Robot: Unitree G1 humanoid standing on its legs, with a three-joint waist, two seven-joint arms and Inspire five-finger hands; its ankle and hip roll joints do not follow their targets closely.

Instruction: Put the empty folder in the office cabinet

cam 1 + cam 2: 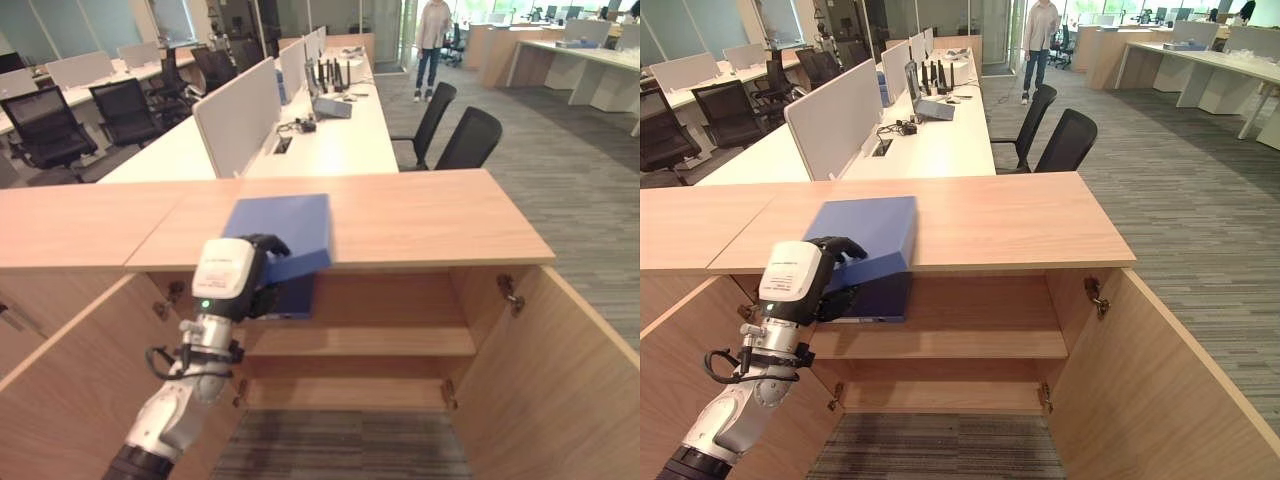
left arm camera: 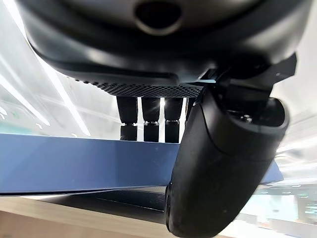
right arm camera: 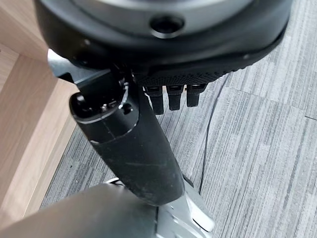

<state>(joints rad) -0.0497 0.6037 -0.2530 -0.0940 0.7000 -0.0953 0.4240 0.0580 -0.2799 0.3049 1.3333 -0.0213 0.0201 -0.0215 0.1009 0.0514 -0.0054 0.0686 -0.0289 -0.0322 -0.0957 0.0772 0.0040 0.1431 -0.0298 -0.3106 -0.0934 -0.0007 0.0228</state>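
Blue, and held tilted above the wooden cabinet top, the folder (image 1: 283, 228) has its near edge pushed out past the front lip, above the open cabinet (image 1: 540, 360). In the left eye view the left hand (image 1: 262, 262) has hold of that overhanging near left corner, fingers over the cover and the thumb beneath. The folder's long side runs away from the robot, so it lies ahead of the hand, and the shelf (image 1: 370, 342) sits directly below and a little further in.

The right eye view shows the same clamp on the corner, with both doors swung wide.

In the left wrist view the fingers (image 2: 151, 113) come down onto the blue cover while the thumb (image 2: 218, 168) curls under its edge: a pinch on the folder.

In the right wrist view the right hand (image 3: 148, 94) hangs over grey carpet (image 3: 257, 148), fingers open and holding nothing. The left hand is plainly the nearer one.
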